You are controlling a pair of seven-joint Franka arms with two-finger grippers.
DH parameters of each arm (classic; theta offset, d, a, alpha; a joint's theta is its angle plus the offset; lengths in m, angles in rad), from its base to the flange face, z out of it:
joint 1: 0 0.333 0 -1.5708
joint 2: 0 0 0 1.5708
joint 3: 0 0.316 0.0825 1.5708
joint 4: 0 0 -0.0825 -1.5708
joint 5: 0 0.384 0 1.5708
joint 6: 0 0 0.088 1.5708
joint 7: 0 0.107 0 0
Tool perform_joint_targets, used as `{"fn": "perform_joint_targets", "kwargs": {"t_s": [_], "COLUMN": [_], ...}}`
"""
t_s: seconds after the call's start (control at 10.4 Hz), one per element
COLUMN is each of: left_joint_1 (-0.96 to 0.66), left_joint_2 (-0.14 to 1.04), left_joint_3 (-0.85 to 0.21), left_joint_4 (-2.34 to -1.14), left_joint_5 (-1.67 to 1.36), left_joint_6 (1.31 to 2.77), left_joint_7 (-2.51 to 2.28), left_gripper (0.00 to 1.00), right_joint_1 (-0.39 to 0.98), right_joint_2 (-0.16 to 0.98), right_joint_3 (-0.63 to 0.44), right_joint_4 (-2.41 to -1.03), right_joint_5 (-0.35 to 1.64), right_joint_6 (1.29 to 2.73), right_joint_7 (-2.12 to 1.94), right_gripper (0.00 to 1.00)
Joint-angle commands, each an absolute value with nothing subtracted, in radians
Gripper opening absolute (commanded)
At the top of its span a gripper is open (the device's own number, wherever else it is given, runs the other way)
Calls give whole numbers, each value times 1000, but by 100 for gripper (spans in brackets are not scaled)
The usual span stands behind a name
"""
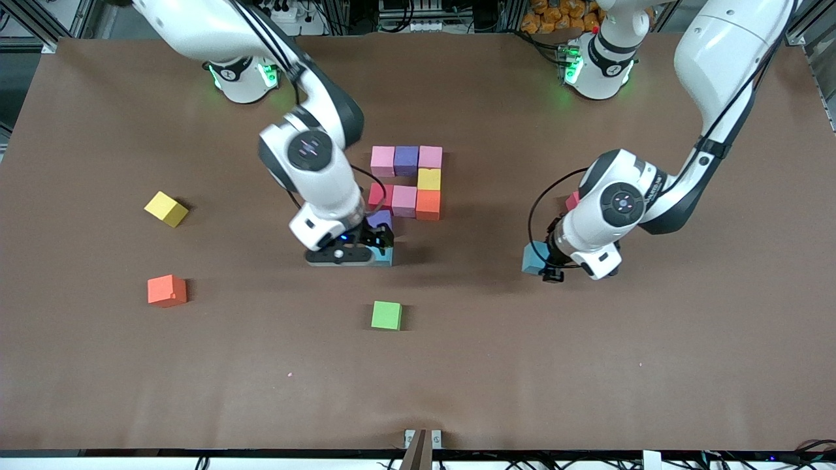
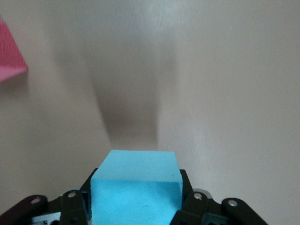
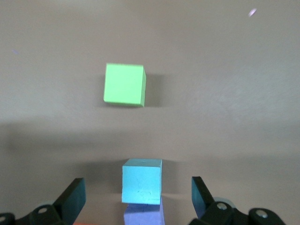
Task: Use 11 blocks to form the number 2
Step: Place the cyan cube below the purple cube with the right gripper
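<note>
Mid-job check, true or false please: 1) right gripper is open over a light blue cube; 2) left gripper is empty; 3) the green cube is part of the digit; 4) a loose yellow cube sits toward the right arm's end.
1) True: the right gripper stands open over the small matte light blue cube.
2) False: the left gripper holds another light blue cube.
3) False: the green cube lies apart, nearer the front camera.
4) True: loose yellow cube.
</note>
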State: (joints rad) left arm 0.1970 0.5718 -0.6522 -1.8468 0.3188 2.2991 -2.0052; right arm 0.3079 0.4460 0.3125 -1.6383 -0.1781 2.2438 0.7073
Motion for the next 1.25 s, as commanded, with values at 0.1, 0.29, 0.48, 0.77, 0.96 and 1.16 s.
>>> {"fn": "perform_joint_targets", "kwargs": {"t_s": [0.1,0.29,0.48,0.77,0.96,1.16], "left_joint_1": [83,-13,-156,-349,-429,-439], "left_joint_2": [661,710,745,784,813,831], "left_joint_3": [-643,-614,-511,-346,-272,-267], "left_joint_4": [-1705,-1611,-1530,-1424,-1375,-1344], "left_joint_5": [305,305,296,184,134,129], "left_joint_6": [2238,2177,2164,2164,2164,2164], "left_joint_7": [-2109,-2140,-2195,-2207,-2207,-2207], "left_gripper": [68,68,68,68,68,68], "right_joint_1": [151,83,17,-46,-128,-225], "right_joint_2": [196,94,39,8,18,14], "right_joint_3": [316,316,313,267,268,268], "right_joint_4": [-1751,-1766,-1755,-1714,-1606,-1605], "right_joint_5": [-84,-84,-86,-86,-83,-45], "right_joint_6": [2136,2042,1940,1867,1731,1691], "right_joint_7": [500,486,337,304,121,-51], "right_gripper": [100,100,100,100,100,100]}}
